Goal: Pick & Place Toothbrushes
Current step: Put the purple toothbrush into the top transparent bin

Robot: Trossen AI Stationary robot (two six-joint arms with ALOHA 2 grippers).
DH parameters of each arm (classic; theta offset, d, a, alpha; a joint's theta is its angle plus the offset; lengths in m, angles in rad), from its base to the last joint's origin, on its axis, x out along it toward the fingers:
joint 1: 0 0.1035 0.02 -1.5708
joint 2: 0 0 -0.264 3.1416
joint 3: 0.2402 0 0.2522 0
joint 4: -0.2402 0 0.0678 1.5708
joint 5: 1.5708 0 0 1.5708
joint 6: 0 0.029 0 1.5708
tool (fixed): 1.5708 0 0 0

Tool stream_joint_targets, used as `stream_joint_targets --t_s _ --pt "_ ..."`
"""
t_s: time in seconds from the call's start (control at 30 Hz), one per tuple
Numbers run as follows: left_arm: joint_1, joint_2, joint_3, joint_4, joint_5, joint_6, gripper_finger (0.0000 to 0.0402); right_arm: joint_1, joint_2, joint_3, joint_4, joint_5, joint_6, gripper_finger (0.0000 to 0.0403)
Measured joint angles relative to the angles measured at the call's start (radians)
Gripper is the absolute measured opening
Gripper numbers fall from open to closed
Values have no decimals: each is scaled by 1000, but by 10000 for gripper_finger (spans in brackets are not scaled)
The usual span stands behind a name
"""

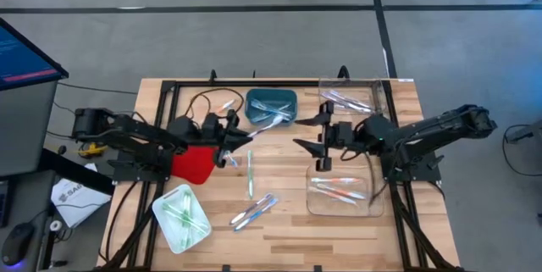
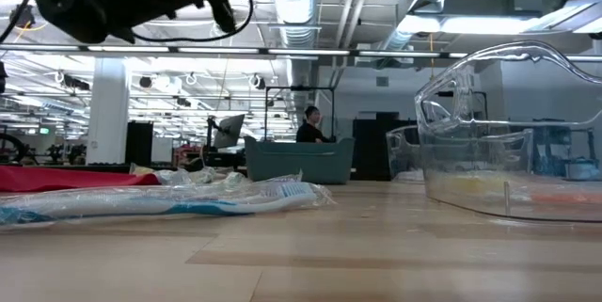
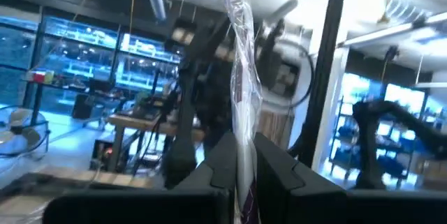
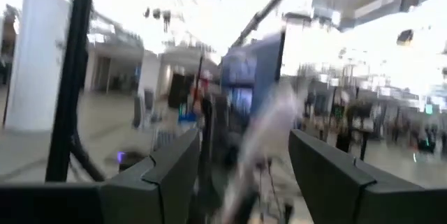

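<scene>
— Left gripper (image 1: 240, 139): what's it doing?
— Clamped on a wrapped toothbrush (image 1: 269, 124), held up off the table (image 1: 279, 238) and pointing toward the teal bin (image 1: 272, 104). In the wrist view the wrapper (image 3: 241, 84) rises straight out from between its fingers (image 3: 216, 161).
— And the right gripper (image 1: 316, 141)?
— Fingers apart, empty, held high above the table.
— Other toothbrushes?
— Some lie in the clear trays, some in the pale green tray (image 1: 180, 219), a few loose on the wood.
</scene>
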Motion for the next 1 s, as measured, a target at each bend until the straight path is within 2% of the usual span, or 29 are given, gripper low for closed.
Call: stream_joint_targets --t_s 0.37,0.6,0.67,0.77,1.0 --pt "-20 12 -2 255 33 -27 19 -38 17 -2 22 2 9 216" --pt "-35 20 59 258 63 -55 19 -36 19 -2 88 -2 7 216" --pt "-49 21 76 254 83 -56 19 -34 33 2 160 -2 6 216" --pt "-69 20 95 259 93 -48 19 -34 76 37 199 -2 -29 216" --pt "-90 4 99 252 58 -16 19 -50 253 278 147 -1 -90 216"
